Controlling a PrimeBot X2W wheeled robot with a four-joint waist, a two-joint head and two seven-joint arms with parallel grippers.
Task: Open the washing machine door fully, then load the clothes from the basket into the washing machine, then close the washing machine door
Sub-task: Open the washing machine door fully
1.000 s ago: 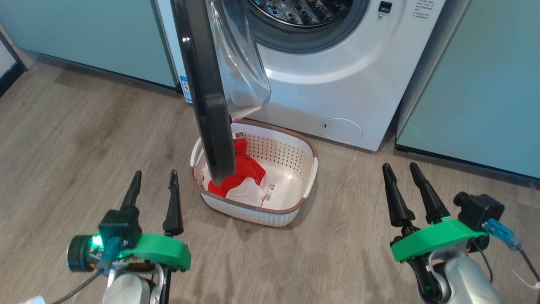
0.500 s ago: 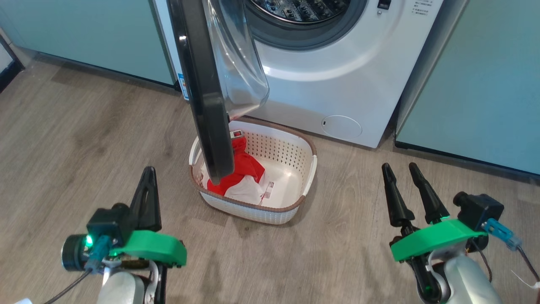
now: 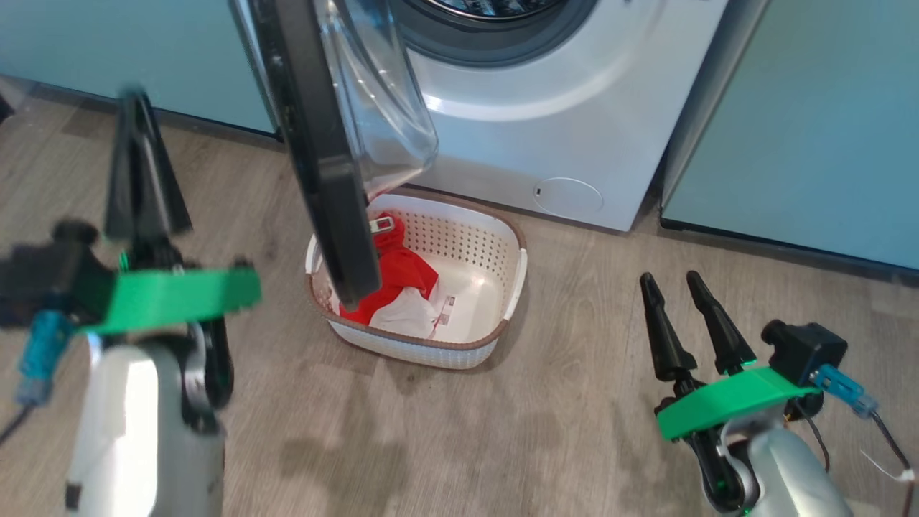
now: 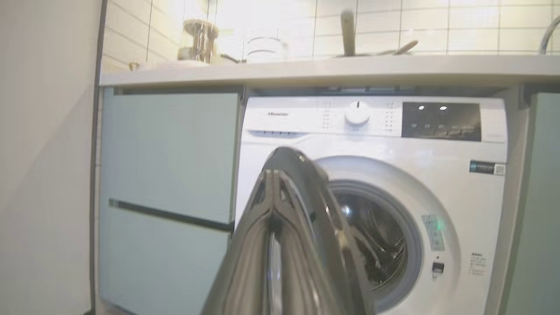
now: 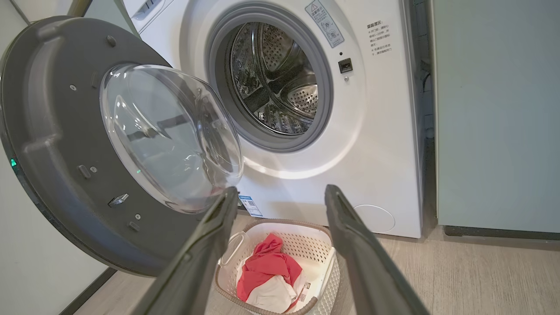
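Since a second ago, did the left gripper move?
Yes. The left gripper has gone up the head view and further left of the basket, its tips now above the basket's far rim, and it has shut.

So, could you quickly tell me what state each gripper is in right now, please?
Left gripper: shut, holding nothing.
Right gripper: open, holding nothing.

The washing machine door (image 3: 316,158) hides part of the clothes (image 3: 399,277).
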